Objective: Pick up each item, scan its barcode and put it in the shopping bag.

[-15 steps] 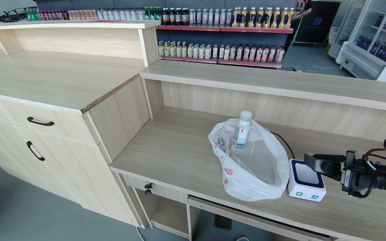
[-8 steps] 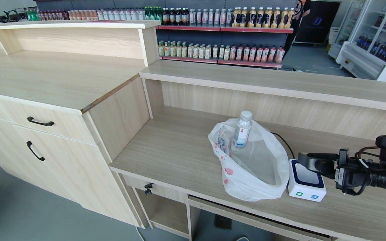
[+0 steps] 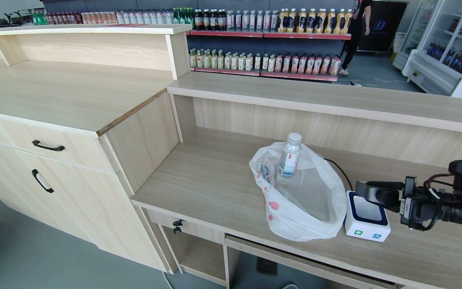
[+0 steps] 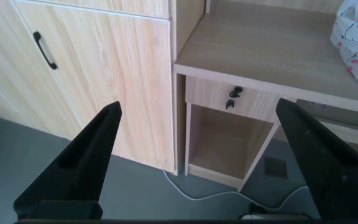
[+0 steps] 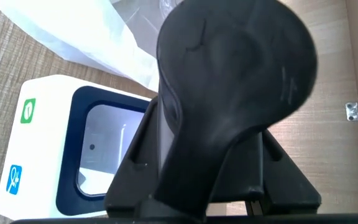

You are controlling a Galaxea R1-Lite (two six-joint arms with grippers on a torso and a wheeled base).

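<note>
A white shopping bag with pink prints lies open on the lower counter. A clear bottle with a white cap stands upright inside it at the far side. Just right of the bag sits a white barcode scanner with a dark-framed window. My right gripper hovers just above the scanner, pointing at the bag, fingers closed on a black object. The right wrist view shows it over the scanner and the bag's edge. My left gripper hangs open low above the floor beside the counter; the bag peeks in at a corner.
A raised ledge runs behind the lower counter, and a taller counter with handled cabinet doors stands to the left. The scanner's black cable trails behind the bag. Shelves of bottled drinks and fridges line the back.
My right gripper has slid a little to the left, farther over the scanner toward the bag. The bag, bottle and scanner have not moved.
</note>
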